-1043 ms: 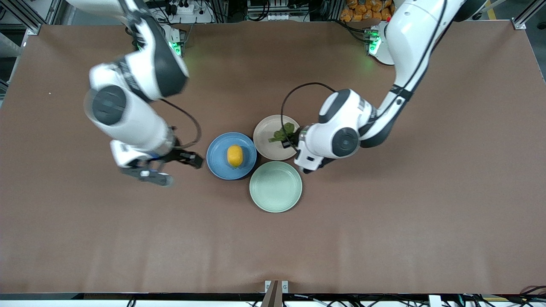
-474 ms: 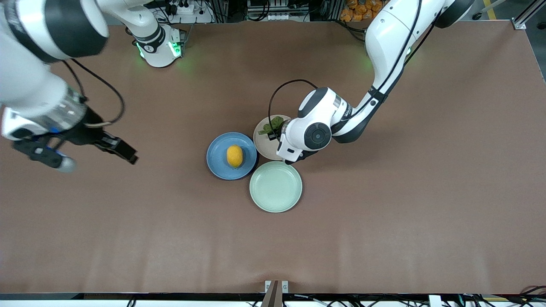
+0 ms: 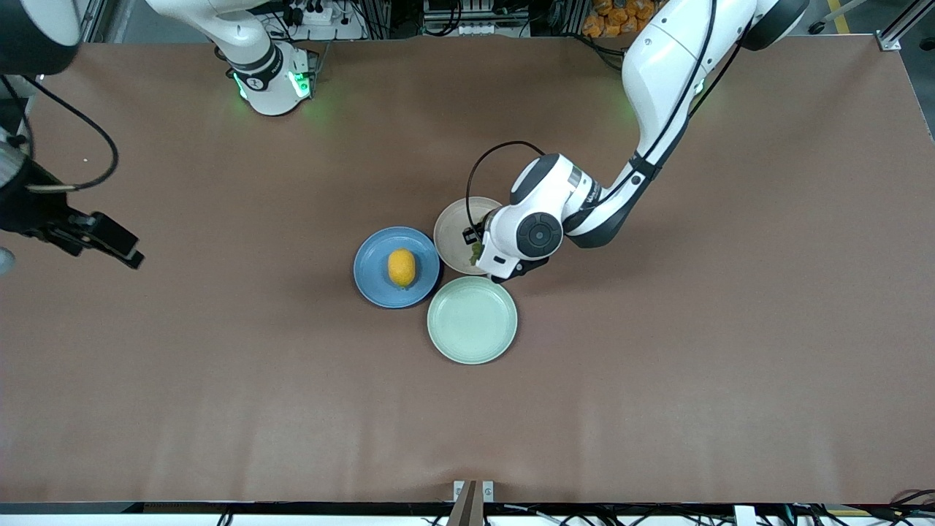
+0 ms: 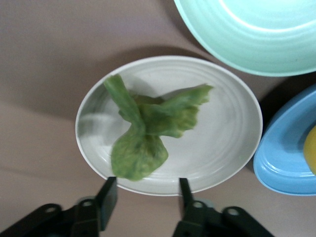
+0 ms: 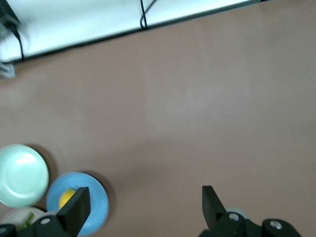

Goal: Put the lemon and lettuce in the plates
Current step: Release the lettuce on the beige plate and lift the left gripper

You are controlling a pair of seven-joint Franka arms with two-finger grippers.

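Observation:
The lemon [image 3: 402, 267] lies in the blue plate [image 3: 372, 277]; both also show in the right wrist view, the lemon [image 5: 65, 197] on the blue plate [image 5: 96, 197]. The lettuce [image 4: 143, 133] lies in the beige plate [image 4: 227, 133]. My left gripper [image 4: 146, 195] is open and empty, low over that plate's rim, its fingers either side of the leaf's end. In the front view its hand [image 3: 522, 234] hides part of the beige plate [image 3: 453, 223]. My right gripper [image 5: 143, 207] is open and empty, high over bare table at the right arm's end.
A mint-green plate [image 3: 472, 319] sits empty, nearer to the front camera than the other two and touching them. It also shows in the left wrist view [image 4: 256, 34]. The right arm's hand [image 3: 44, 219] is at the table's edge.
The right arm swung away from the blue plate to its end of the table. The left hand shifted over the beige plate; the lettuce went from showing beside it to mostly hidden under it.

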